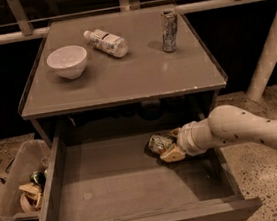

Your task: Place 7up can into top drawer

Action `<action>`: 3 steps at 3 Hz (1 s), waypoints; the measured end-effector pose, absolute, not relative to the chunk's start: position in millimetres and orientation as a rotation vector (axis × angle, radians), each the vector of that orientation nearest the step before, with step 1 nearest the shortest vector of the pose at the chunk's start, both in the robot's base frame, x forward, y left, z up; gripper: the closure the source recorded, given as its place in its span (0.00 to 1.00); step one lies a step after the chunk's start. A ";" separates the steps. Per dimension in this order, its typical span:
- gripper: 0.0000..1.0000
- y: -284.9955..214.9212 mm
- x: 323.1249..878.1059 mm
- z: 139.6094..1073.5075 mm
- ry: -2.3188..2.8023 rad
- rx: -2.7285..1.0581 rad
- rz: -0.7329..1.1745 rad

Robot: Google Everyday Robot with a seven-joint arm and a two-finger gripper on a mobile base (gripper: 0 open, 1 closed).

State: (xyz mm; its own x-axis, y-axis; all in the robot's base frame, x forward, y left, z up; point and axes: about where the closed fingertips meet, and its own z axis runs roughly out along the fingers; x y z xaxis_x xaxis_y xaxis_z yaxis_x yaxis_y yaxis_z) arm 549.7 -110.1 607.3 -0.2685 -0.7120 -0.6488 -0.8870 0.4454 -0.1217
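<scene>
The top drawer (pixel 111 179) is pulled open below the cabinet top. My gripper (pixel 165 147) reaches in from the right on a white arm, at the drawer's back right. The green and white 7up can (pixel 159 143) lies on its side at the gripper's tip, low on the drawer bottom. A yellowish finger (pixel 172 153) shows beside the can.
On the cabinet top (pixel 124 79) stand a white bowl (pixel 67 61), a clear plastic bottle (pixel 106 42) lying down, and a tall slim silver can (pixel 169 30). A clear bin of scraps (pixel 21 185) sits left of the drawer. A white pole (pixel 267 49) stands at right.
</scene>
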 end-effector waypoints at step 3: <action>0.00 -110.0 549.7 607.3 2.057 -1.335 0.352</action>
